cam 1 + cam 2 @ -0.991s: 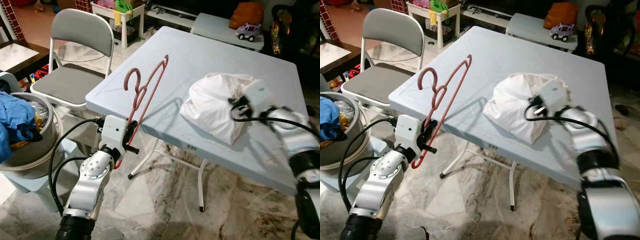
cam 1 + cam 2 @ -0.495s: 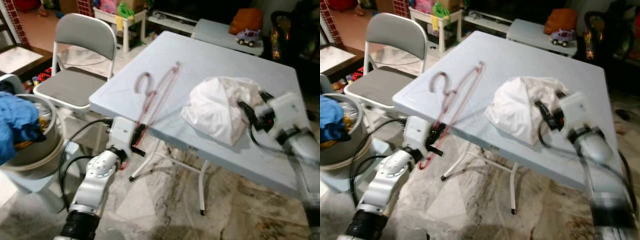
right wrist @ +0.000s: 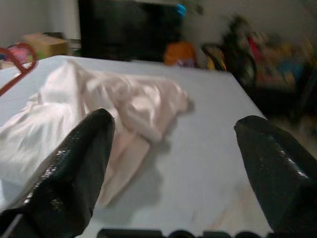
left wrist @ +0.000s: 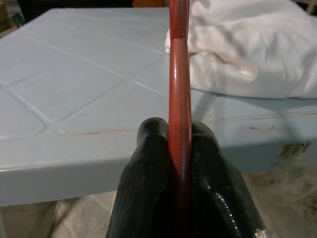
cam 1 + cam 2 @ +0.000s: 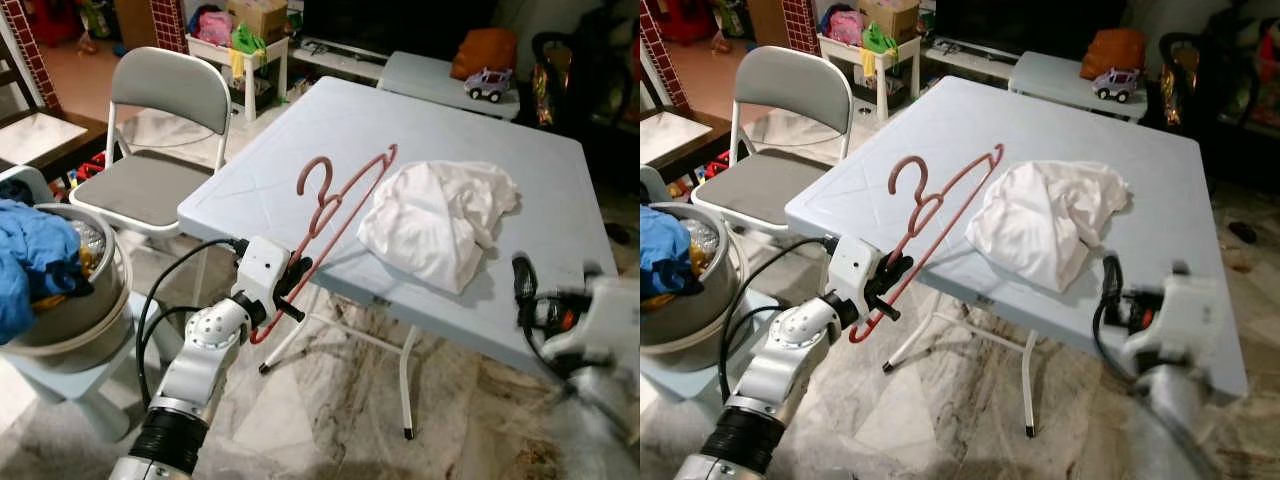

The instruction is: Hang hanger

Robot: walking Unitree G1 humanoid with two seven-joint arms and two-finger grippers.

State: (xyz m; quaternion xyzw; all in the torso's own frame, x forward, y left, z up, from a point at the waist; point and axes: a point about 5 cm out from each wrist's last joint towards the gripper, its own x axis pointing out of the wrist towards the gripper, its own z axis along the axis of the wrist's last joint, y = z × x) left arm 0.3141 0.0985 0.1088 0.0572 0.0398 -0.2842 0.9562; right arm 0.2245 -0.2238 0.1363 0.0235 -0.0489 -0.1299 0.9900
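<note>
A red wire hanger (image 5: 335,205) slants up over the near left edge of the light blue table (image 5: 300,150), its hook topmost. My left gripper (image 5: 290,285) is shut on the hanger's lower bar just below that edge; the wrist view shows the black fingers (image 4: 148,163) pinching the red bar (image 4: 179,74). A crumpled white cloth (image 5: 440,225) lies on the table right of the hanger, apart from both grippers. My right gripper (image 3: 173,124) is open at the table's near right side, facing the cloth (image 3: 99,114) from a short way off, nothing between its fingers. Right arm (image 5: 590,330) is blurred.
A grey folding chair (image 5: 160,150) stands left of the table. A basin with blue clothes (image 5: 50,270) sits at my far left. Behind is a low table with a toy car (image 5: 488,85). The table's white legs (image 5: 405,385) stand on marble floor.
My right gripper has drawn back from the white cloth to the table's near right side, leaving the cloth lying there. The left gripper still holds the hanger, now closer to the cloth.
</note>
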